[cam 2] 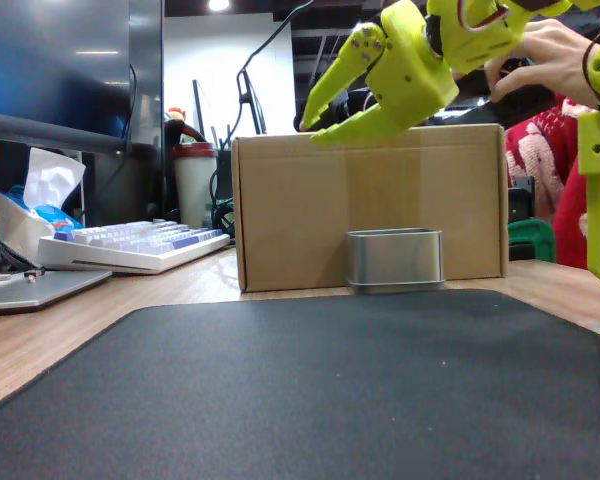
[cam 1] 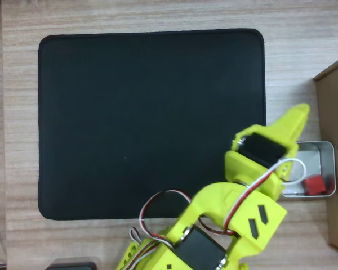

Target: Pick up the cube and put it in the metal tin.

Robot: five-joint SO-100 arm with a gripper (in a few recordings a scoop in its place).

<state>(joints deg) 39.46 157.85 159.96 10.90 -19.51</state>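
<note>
The cube [cam 1: 314,184] lies inside the tin [cam 1: 327,149]; the gripper [cam 2: 322,118], empty and shut, hangs above, so release looks done

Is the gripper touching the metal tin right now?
Apart. The fixed view shows the gripper open, well above the metal tin, with cardboard box between.

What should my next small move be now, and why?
Probably just lift the arm up and back toward the mat. The cube already lies inside the tin, at its near right corner in the overhead view. In the fixed view the gripper hangs shut and empty, well above the tin, in front of the box. Nothing seems left to grasp.
</note>
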